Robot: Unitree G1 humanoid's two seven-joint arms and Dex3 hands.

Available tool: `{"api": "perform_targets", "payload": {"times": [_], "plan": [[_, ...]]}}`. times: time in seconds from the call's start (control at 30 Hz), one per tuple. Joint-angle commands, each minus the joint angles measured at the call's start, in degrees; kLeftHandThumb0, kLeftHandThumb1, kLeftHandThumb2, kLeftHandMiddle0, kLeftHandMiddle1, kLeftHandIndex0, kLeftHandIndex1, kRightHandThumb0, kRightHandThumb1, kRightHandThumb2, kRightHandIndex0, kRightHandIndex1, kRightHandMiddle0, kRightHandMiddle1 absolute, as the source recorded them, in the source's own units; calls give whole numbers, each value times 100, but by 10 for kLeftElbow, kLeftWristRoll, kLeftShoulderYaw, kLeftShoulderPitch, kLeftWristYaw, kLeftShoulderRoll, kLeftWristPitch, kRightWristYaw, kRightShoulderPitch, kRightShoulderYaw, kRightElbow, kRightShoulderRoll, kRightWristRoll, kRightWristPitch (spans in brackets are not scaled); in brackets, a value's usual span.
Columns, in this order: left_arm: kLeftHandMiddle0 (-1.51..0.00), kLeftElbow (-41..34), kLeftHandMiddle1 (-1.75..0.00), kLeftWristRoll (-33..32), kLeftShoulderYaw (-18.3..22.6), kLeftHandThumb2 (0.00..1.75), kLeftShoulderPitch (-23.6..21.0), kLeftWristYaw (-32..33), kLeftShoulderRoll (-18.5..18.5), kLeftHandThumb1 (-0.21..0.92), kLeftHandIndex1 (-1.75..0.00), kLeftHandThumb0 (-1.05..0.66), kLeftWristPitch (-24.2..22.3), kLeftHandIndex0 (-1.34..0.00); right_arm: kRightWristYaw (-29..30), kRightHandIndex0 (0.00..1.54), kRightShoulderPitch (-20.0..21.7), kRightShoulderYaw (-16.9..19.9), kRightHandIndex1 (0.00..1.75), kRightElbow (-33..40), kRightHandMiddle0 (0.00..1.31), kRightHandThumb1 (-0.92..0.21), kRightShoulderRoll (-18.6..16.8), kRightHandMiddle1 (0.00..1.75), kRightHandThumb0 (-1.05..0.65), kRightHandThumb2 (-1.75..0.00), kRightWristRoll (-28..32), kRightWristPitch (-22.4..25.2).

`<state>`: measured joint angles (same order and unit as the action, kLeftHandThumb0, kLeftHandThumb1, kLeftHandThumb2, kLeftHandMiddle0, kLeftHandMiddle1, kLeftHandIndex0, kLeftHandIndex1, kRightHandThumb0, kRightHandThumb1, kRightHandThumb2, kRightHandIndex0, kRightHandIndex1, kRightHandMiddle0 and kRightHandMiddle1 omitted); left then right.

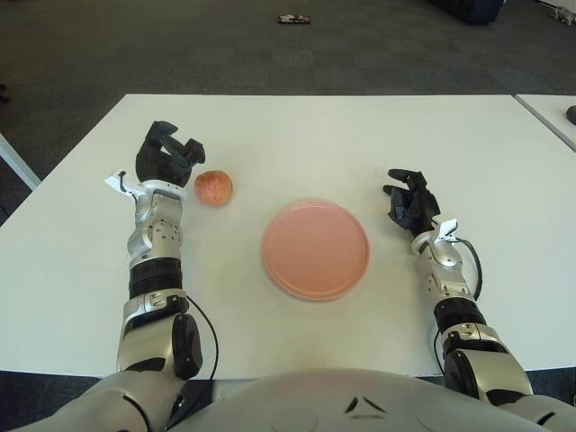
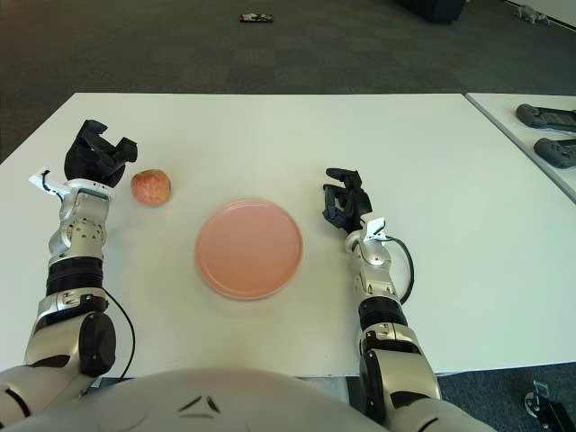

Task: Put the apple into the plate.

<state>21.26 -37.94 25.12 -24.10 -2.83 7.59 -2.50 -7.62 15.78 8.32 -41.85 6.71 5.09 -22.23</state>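
You will find the apple [image 1: 213, 188] on the white worktop [image 1: 315, 135], left of the pink plate [image 1: 315, 249] and clear of its rim. The left robot hand [image 1: 167, 155] sits just left of the apple, its fingers curled and gripping nothing; a narrow gap separates them. The right robot hand [image 1: 409, 202] shows right of the plate, fingers loosely bent, holding nothing.
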Motion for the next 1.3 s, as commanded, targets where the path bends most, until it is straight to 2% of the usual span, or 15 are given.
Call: {"api": "perform_targets", "payload": {"times": [0.0, 0.33, 0.43, 0.5, 0.6, 0.67, 0.87, 1.2, 1.27], "plan": [[-136, 15, -175, 5, 10, 162, -12, -8, 5, 7, -175, -59, 4, -82, -1, 30, -21, -3, 108, -21, 0, -76, -2, 119, -48, -91, -2, 30], [-132, 52, -175, 17, 21, 165, -29, -17, 12, 5, -175, -60, 9, -84, 3, 31, -21, -2, 111, -24, 0, -73, -3, 127, -44, -94, -3, 23], [-133, 65, -175, 29, 21, 165, -35, -22, 12, 5, -175, -61, 27, -85, 4, 30, -21, -2, 111, -24, 0, -72, -3, 128, -44, -94, -4, 22], [-133, 78, -175, 47, 19, 165, -42, -16, 7, 5, -175, -60, 57, -84, 4, 30, -21, -2, 111, -24, 0, -72, -3, 127, -44, -95, -4, 23], [-120, 89, -175, 68, 18, 157, -47, -5, 1, 11, -175, -57, 89, -79, 4, 30, -22, -3, 111, -22, 0, -72, -4, 126, -44, -95, -3, 27], [-102, 95, -175, 83, 17, 148, -49, 1, -2, 18, -175, -54, 111, -72, 6, 29, -23, -4, 111, -21, 0, -71, -4, 125, -44, -96, -5, 29], [-68, 94, -175, 122, 1, 133, -46, -6, -5, 31, -175, -49, 166, -62, 7, 30, -23, -5, 111, -18, 0, -70, -5, 126, -43, -96, -4, 33], [-45, 109, -175, 195, -22, 120, -40, 7, 5, 41, -175, -46, 238, -54, 7, 31, -24, -9, 111, -19, 0, -69, -7, 128, -42, -98, -2, 32], [-33, 114, -175, 231, -31, 108, -39, 29, 8, 50, -175, -43, 264, -47, 4, 30, -24, -10, 111, -21, 0, -69, -6, 128, -43, -98, -2, 31]]}}
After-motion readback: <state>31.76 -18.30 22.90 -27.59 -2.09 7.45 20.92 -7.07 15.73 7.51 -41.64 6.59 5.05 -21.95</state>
